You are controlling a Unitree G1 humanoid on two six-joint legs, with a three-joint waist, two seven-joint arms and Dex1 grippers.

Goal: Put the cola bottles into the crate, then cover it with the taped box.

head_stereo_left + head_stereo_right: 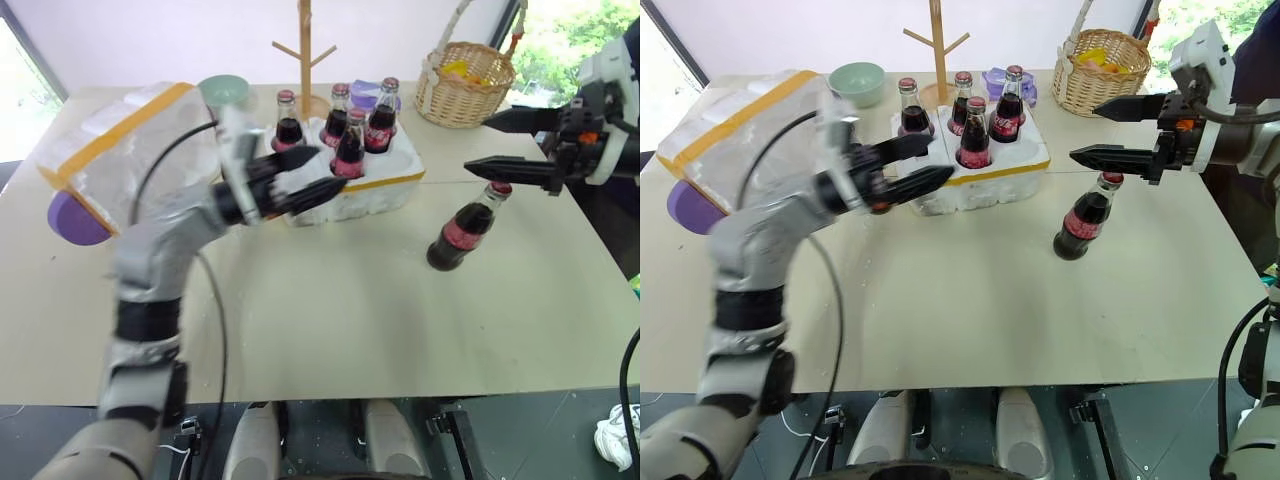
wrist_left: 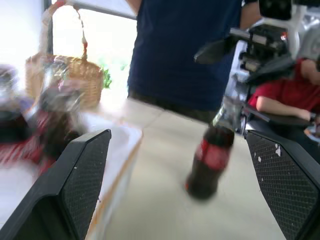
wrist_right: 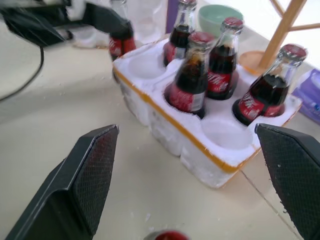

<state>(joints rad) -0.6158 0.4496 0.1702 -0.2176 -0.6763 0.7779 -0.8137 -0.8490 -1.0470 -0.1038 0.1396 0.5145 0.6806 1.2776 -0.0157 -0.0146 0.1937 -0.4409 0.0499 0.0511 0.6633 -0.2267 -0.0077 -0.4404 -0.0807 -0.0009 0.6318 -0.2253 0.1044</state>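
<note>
Four bottles point(image 3: 192, 72) in my crate point(image 3: 200, 135), two wells bare, two bottles point(image 1: 462, 228) on the table point(image 1: 350, 310), box point(image 1: 120, 150) far left, left gripper point(image 1: 300, 178) and right gripper point(image 1: 490, 142) both released.

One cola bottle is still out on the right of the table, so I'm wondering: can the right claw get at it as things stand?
Probably yes. The right claw is open and hangs right above the cap of the cola bottle, which stands alone on bare table, apart from the crate. Nothing lies between them.
</note>
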